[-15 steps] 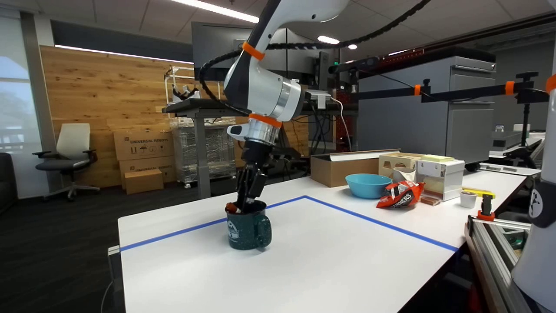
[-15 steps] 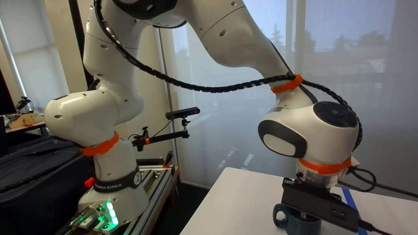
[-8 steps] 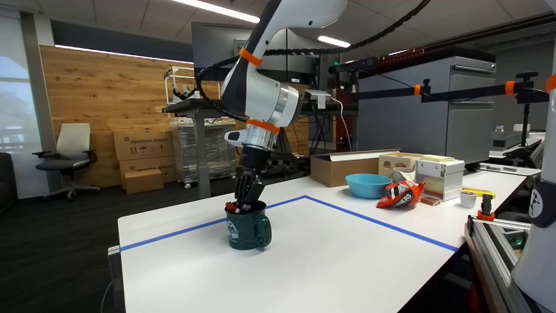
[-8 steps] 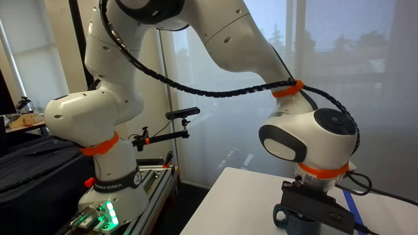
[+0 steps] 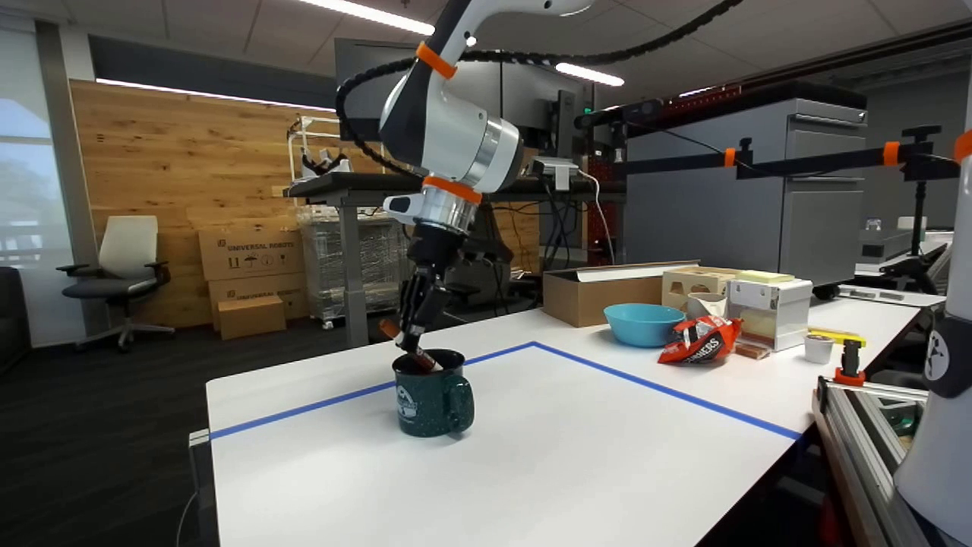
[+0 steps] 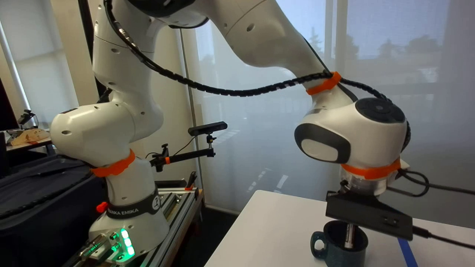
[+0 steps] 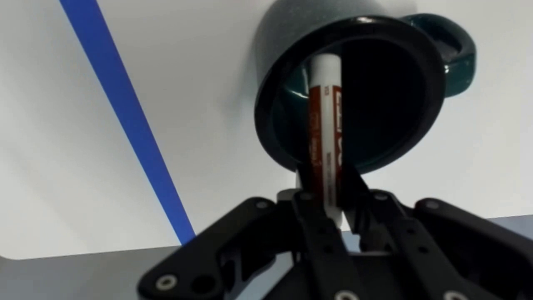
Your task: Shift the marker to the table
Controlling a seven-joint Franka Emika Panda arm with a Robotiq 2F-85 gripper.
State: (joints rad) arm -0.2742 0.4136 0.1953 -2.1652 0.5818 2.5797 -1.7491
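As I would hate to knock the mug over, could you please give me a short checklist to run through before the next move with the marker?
1. Gripper closed on the marker: ok; in the wrist view the fingers hold it from either side.
2. Mug upright on the table: ok.
3. Marker's white end clear above the mug's rim: not ok; it is still down inside the mug.
4. Fingers off the rim: cannot tell; they overlap its edge in the wrist view.
5. Marker level for laying down: not ok; it slants, white end low.
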